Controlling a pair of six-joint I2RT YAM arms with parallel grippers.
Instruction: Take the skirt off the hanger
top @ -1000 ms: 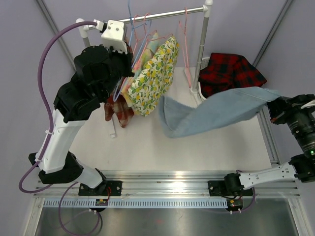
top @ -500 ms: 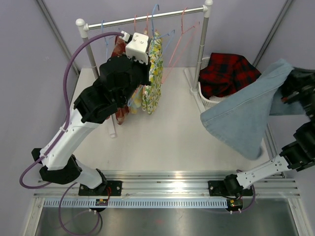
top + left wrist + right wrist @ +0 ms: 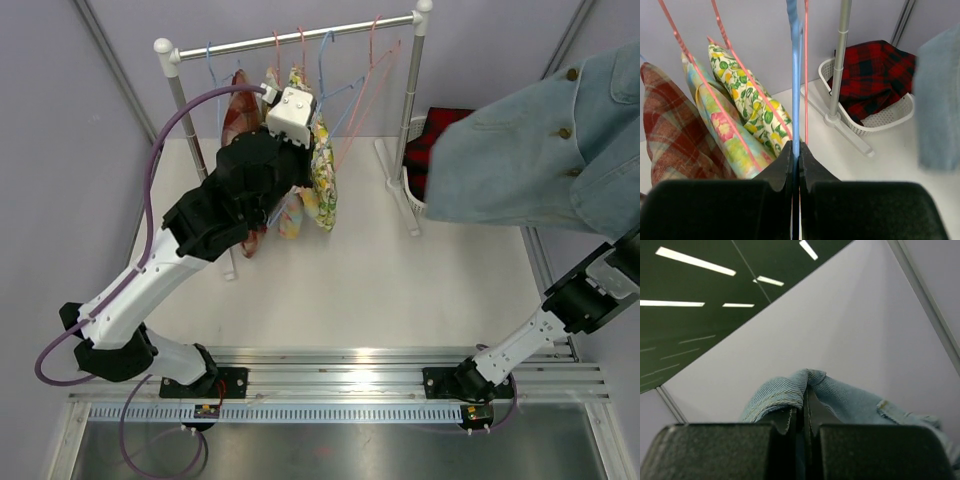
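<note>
Pinching the thin blue hanger [image 3: 794,60] between closed jaws, your left gripper [image 3: 795,150] steadies it below the rail [image 3: 300,33], at the centre of the wrist view, probably so it cannot swing. Your right gripper [image 3: 801,412] clamps a bunched fold of the denim skirt [image 3: 545,150], raised at the upper right of the overhead view, well apart from the hanger. Note its stiff ribbed weave, round buttons and flat seams; the floral garments [image 3: 747,107] drape softly.
</note>
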